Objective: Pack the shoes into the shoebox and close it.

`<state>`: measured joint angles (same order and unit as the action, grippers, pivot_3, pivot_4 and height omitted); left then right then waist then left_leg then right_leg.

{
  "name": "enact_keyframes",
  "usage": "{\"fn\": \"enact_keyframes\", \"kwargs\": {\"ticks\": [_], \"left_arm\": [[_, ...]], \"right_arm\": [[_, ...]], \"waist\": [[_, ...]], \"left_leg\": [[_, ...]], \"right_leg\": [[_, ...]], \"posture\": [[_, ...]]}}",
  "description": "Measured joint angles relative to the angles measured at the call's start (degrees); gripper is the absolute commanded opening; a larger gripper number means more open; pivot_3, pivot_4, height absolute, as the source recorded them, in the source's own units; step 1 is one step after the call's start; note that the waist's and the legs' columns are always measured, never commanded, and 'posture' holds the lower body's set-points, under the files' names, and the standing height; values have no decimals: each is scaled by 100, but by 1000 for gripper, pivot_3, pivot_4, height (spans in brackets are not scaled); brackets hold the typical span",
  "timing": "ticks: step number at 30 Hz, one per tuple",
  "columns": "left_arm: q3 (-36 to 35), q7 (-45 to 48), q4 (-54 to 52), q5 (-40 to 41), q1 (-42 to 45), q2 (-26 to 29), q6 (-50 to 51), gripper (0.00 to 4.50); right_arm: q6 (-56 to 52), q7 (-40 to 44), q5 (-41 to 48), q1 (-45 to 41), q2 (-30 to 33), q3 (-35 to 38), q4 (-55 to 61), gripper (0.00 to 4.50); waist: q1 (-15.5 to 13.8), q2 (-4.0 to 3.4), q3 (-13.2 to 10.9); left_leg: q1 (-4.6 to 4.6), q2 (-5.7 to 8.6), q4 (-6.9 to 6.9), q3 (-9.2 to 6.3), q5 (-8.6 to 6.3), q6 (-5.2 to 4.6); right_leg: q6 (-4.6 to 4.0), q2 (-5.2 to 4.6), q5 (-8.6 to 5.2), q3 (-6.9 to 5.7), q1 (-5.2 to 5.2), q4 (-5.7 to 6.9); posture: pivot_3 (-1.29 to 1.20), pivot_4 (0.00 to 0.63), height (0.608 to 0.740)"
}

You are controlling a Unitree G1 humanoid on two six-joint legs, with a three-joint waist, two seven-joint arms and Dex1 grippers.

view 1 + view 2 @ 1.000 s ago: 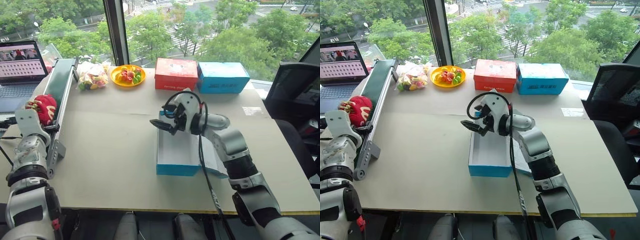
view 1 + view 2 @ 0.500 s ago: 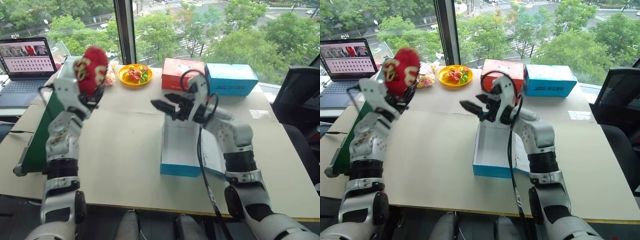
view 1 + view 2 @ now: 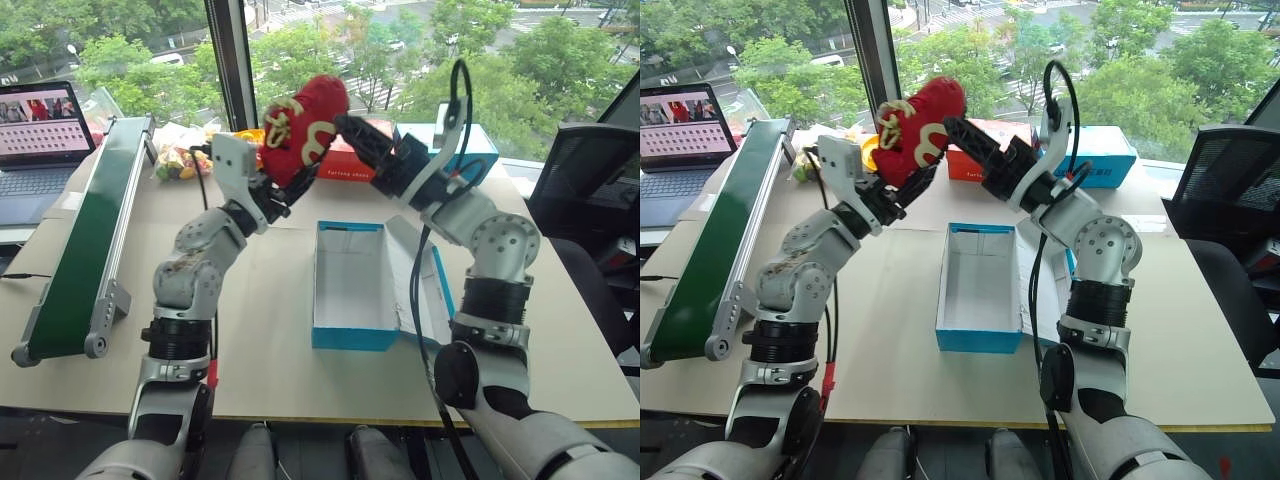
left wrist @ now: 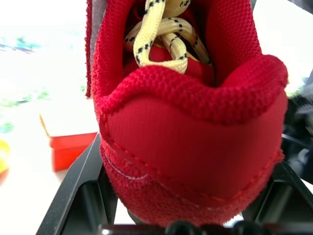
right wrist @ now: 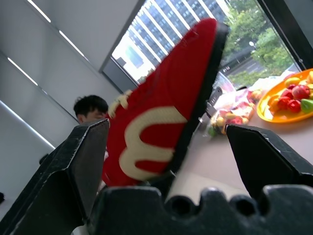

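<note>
My left gripper (image 3: 288, 182) is shut on a red shoe (image 3: 302, 125) with cream laces and a cream mark, held high above the table behind the shoebox. In the left wrist view its heel (image 4: 195, 137) is clamped between the two black fingers (image 4: 78, 191). My right gripper (image 3: 350, 132) is open and level with the shoe's toe. In the right wrist view the shoe's side (image 5: 161, 112) lies between the wide-spread fingers (image 5: 78, 166), neither of them pressing on it. The bright blue shoebox (image 3: 348, 338) stands open mid-table, white inside, its lid (image 3: 432, 290) lying flat to its right.
A green conveyor (image 3: 80, 230) runs along the left side, with a laptop (image 3: 40, 125) behind it. A sweets bag (image 3: 178, 160), a red box (image 3: 345, 165) and a plainer light-blue box (image 3: 475, 150) line the far edge. A chair (image 3: 580, 180) stands at the right. A person (image 5: 90, 105) shows behind.
My left arm has swung the shoe up and to the right, from the conveyor to above the table's middle. The right gripper has risen and rolled, and is now at the shoe's toe.
</note>
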<state>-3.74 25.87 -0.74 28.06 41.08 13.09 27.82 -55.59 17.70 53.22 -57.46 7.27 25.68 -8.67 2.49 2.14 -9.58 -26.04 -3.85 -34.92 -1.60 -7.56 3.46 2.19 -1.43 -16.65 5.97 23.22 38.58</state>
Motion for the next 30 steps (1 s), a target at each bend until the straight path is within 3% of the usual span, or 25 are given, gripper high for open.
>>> {"fn": "enact_keyframes", "kwargs": {"ticks": [13,17,26,29,30], "left_arm": [[226,-132,-405,15,-220,-174,274,2632],[249,-130,-427,10,-220,-158,278,2615],[263,-129,-605,-5,-231,-231,280,2615],[262,-130,-605,-24,-246,-220,290,2615],[258,-130,-605,-23,-246,-220,305,3090]], "right_arm": [[61,-92,-18,35,163,-68,-117,4500],[61,-123,-18,45,138,-69,-121,3469],[165,-166,-17,45,97,-39,-184,425],[187,-166,-17,44,94,-40,-235,194],[194,-165,-17,44,93,-42,-243,190]], "waist": [[0,-15,-8],[-2,-16,-9],[-2,-17,-9],[-1,-17,-10],[-2,-17,-10]], "left_leg": [[-2,2,0,0,1,-1],[-3,1,1,0,1,-1],[-3,1,1,0,1,-1],[-3,1,1,0,1,-1],[-3,1,1,0,1,-1]], "right_leg": [[1,0,0,2,1,-4],[0,0,0,2,1,-4],[0,0,0,2,1,-5],[0,1,0,2,1,-5],[0,0,0,2,1,-5]], "posture": [[0,150,739],[0,150,739],[0,150,739],[0,150,739],[0,150,739]]}}
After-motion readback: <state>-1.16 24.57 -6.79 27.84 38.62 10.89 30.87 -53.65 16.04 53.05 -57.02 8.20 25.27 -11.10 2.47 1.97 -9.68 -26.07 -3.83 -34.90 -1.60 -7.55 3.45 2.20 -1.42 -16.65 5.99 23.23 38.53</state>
